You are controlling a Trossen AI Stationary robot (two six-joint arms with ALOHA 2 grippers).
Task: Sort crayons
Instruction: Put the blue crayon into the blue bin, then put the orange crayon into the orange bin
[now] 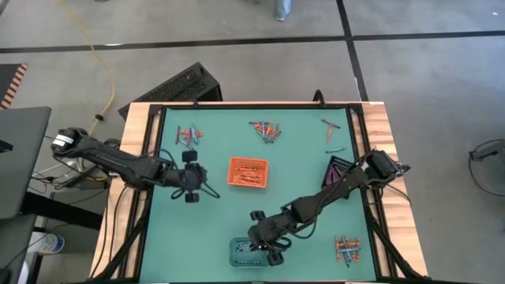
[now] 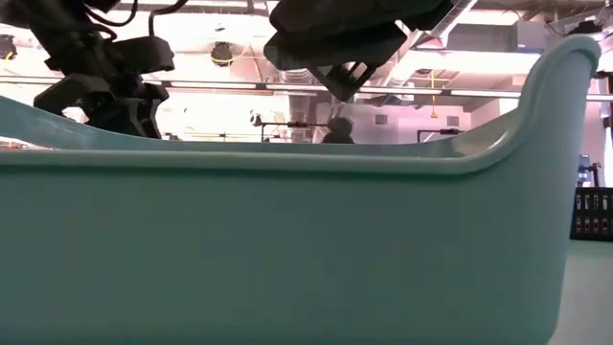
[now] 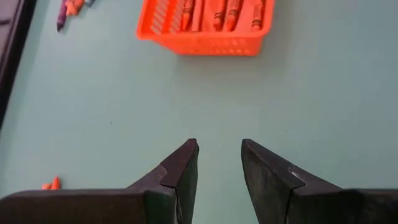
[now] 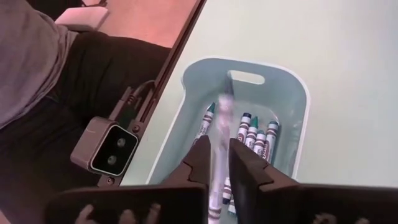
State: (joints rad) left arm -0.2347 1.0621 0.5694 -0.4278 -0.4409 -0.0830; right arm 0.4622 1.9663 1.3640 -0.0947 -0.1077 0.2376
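In the clear tray (image 4: 298, 93) (near edge): blue-grey crayons (image 4: 255, 138).

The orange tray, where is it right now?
In the high view the orange tray sits near the table's middle, crayons inside it, just right of the left gripper and below the top-centre crayon pile.
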